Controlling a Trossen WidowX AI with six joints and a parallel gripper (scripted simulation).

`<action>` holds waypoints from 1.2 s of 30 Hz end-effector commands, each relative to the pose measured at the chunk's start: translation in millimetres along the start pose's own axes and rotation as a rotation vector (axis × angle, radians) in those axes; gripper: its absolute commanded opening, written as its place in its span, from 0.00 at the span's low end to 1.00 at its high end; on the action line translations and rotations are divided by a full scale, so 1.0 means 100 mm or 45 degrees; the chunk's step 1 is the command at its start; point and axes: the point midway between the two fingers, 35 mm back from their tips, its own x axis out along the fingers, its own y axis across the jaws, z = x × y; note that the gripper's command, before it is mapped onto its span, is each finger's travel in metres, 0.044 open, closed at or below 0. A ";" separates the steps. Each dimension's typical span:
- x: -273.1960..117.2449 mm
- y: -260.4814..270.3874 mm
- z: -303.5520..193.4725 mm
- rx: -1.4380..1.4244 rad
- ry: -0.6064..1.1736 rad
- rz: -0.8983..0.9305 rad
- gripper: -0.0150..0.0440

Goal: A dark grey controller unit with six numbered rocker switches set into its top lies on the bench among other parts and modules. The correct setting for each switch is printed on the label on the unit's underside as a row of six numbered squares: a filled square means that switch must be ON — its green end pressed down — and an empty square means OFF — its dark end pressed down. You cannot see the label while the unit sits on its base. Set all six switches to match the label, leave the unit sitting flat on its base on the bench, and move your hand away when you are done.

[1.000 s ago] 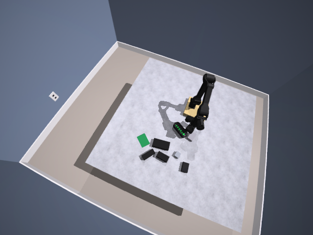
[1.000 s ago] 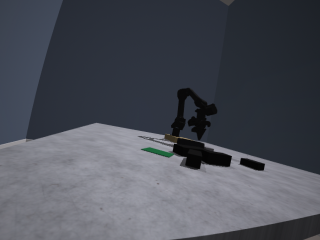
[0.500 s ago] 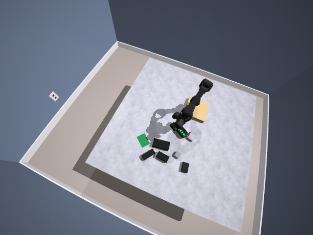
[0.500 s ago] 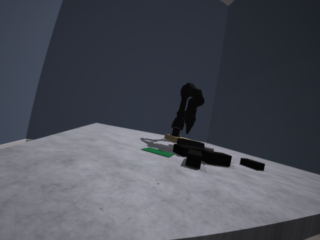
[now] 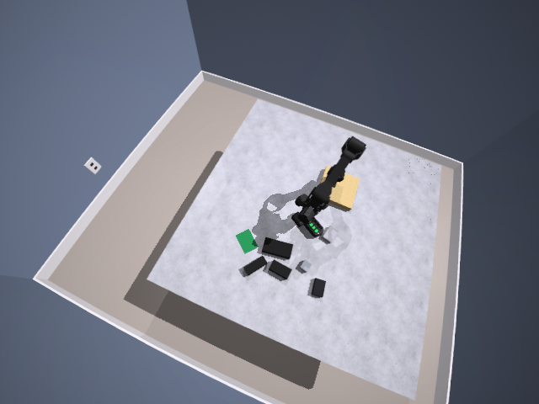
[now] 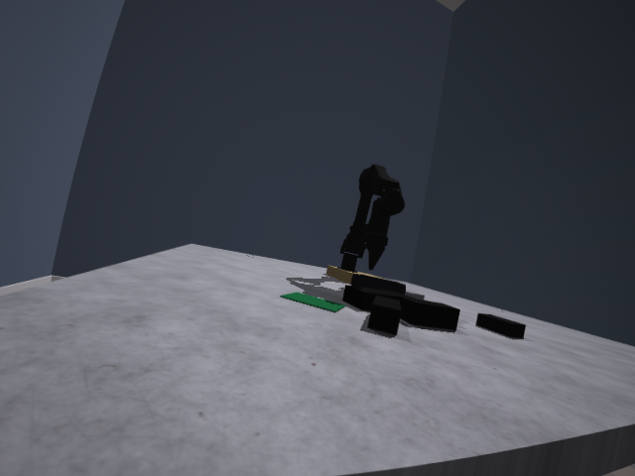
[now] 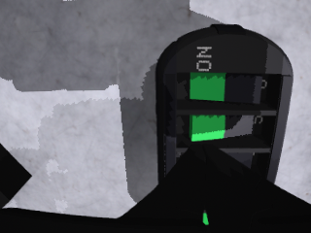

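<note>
Top view: dark grey controller unit with rounded ends (image 5: 306, 231) (image 6: 378, 283) (image 7: 238, 46) lies on the pale mottled counter (image 5: 370, 282) (image 6: 230, 358) (image 7: 73, 126), near side of the yellow wooden block (image 5: 351, 188) (image 6: 338, 273), far side of the large black box (image 5: 277, 248) (image 6: 358, 299). Flat green card (image 5: 245, 241) (image 6: 313, 301) is to the left. Unit appears seated on its base, switches up; underside label out of sight. End effector (image 5: 306, 220) (image 6: 372, 266) (image 7: 200, 154): fingers closed together, nothing held; tips over the switch row, contact not determinable. Wrist view: two green-and-dark rocker switches (image 7: 207, 87) are readable beyond the tips, the others partly or wholly masked; which ends are down, uncertain. Handling estimate: rigid plastic shell, moderate weight, smooth enough to slip or skid under an off-centre push. Closed tips suit pressing one rocker end, straight down and gently; a sideways drag could trip a neighbour or shift the unit. For any lift or turn, grip across the narrow width at mid-length, pads low on the long side walls, clear of the rockers. Rounded ends would make a poor hold. Correct settings cannot be judged without the label.
</note>
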 end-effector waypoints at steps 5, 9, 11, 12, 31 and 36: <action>0.16 -0.03 0.00 -0.004 -0.006 -0.018 0.25; 0.22 -0.04 0.00 -0.005 -0.007 -0.017 0.25; 0.23 -0.04 0.00 -0.005 -0.007 -0.017 0.25; 0.24 -0.04 0.00 -0.005 -0.007 -0.017 0.25; 0.30 -0.04 0.00 -0.005 -0.007 -0.017 0.25; 0.30 -0.04 0.00 -0.005 -0.007 -0.017 0.25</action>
